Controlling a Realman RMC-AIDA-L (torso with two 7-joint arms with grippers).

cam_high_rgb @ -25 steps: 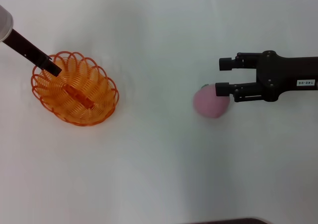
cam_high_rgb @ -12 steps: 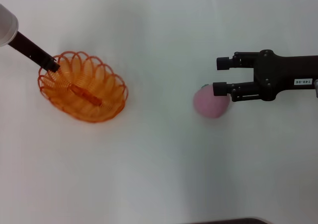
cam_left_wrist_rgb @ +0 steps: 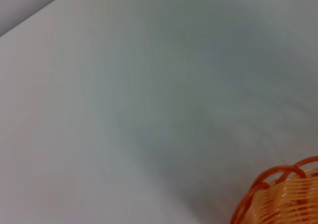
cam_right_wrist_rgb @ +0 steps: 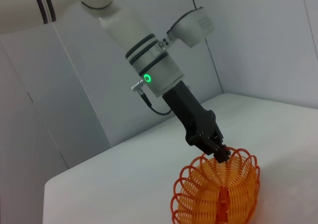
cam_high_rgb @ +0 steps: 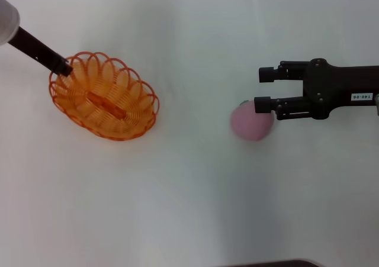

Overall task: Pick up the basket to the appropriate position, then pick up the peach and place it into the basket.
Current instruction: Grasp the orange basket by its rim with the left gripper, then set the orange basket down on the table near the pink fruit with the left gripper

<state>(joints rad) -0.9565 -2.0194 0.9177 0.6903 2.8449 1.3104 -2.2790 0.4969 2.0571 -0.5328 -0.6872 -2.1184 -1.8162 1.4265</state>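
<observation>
Clamped on the scalloped rim of the shallow oval orange basket [cam_high_rgb: 105, 96] of looped wire-like plastic, the left gripper [cam_high_rgb: 63, 69] reaches in from ten o'clock in the head view, its dark finger section slanting down from a white arm [cam_high_rgb: 7, 19]. From the right wrist view the same left gripper [cam_right_wrist_rgb: 220, 153] pinches the top of the rim, under a white wrist segment with a glowing green ring light [cam_right_wrist_rgb: 147, 78], and the basket [cam_right_wrist_rgb: 217, 188] looks tipped up on the white table [cam_right_wrist_rgb: 129, 177]. Only the basket's own ribs show inside it. The right gripper [cam_high_rgb: 265, 89], black and pointing toward nine o'clock, stands with its two fingers spread; a small white label [cam_high_rgb: 361, 97] on its body carries print too small to read. One finger lies over the one o'clock edge of the round matte pink peach [cam_high_rgb: 250, 123], which rests on the table [cam_high_rgb: 189, 190], well apart from the basket at its three o'clock.
</observation>
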